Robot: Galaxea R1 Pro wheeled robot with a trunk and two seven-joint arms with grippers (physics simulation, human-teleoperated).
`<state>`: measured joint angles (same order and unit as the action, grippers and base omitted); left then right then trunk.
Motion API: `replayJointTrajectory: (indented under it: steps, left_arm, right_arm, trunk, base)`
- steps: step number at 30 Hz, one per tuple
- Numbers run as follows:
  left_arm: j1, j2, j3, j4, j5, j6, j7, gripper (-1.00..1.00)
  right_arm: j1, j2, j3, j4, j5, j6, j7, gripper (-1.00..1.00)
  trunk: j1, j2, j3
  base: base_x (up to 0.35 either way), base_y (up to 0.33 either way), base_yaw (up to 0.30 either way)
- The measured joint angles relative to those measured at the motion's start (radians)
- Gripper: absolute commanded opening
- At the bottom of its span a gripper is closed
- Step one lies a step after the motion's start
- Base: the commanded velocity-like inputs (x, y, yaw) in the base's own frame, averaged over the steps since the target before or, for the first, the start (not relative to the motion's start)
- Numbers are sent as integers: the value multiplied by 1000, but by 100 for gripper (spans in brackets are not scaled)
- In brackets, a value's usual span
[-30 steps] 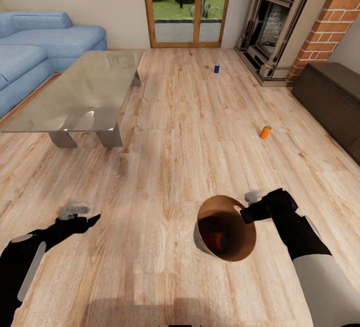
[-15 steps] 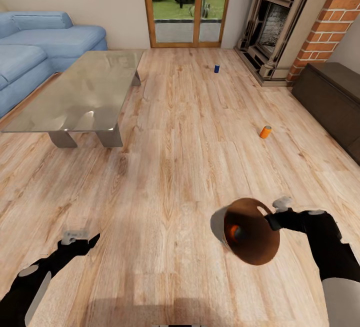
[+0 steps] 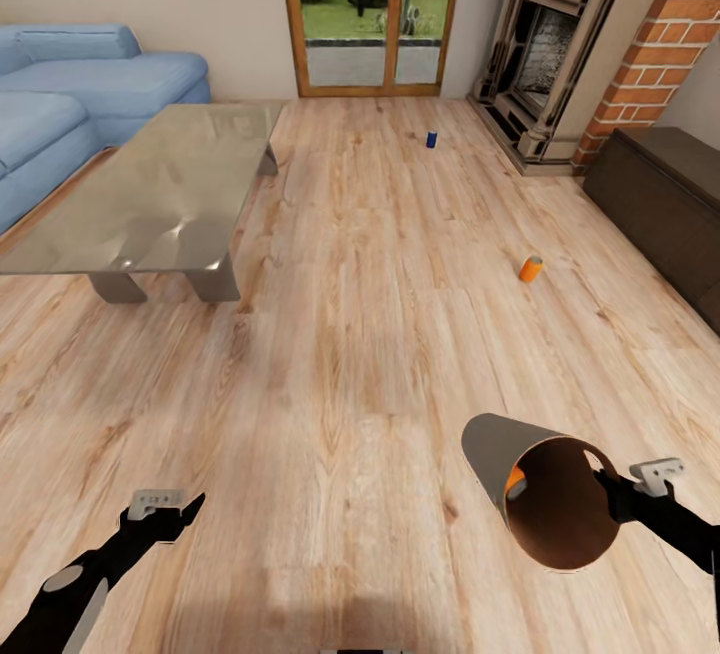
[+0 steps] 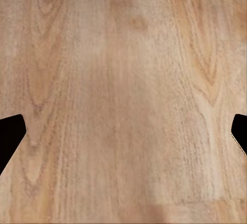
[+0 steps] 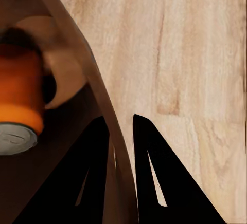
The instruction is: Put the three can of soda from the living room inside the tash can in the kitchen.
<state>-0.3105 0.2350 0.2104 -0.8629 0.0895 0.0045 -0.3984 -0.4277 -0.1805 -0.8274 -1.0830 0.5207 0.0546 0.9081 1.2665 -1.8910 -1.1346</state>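
Note:
The tash can, grey outside and coppery inside, hangs tilted on its side low over the floor at the lower right. My right gripper is shut on its rim, one finger inside the wall and one outside. An orange can of soda lies inside the bin, grey top showing. A second orange can lies on the floor by the right. A dark blue can stands far off near the fireplace. My left gripper hovers open over bare floor.
A glass coffee table and blue sofa fill the left. The fireplace and a long dark cabinet line the right. Wood-framed glass doors are at the back. Wood floor stretches between them.
My right arm swung the bin right and lower, tipping its mouth toward the camera; the orange can stayed inside. The left arm drew back slightly. The view shifted a little.

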Motion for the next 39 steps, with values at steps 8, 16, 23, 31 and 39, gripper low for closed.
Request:
replayJointTrajectory:
  steps: [8,16,23,31,39]
  left_arm:
    - [2,0,0,14,-3,-32,-2,100]
    - [2,0,-1,14,-3,-34,-1,100]
    - [2,0,-1,15,-4,-34,0,100]
    - [2,0,-2,14,-4,-33,-1,100]
    - [2,0,-2,15,-7,-32,-1,100]
  right_arm:
    - [9,0,-46,49,-28,-11,31,-100]
    - [9,-7,-151,69,-40,-18,54,-100]
    - [9,-5,-162,78,-44,-19,61,-100]
    - [9,-3,-163,89,-44,-19,61,-100]
    - [9,-1,-165,91,-44,-19,62,-100]
  trunk:
    - [0,0,0]
    - [0,0,0]
    - [0,0,0]
    - [0,0,-4]
    - [0,0,-5]
  base:
    - [320,-5,-219]
    - [324,0,-248]
    - [325,0,-225]
    - [325,0,-165]
    - [325,0,-44]
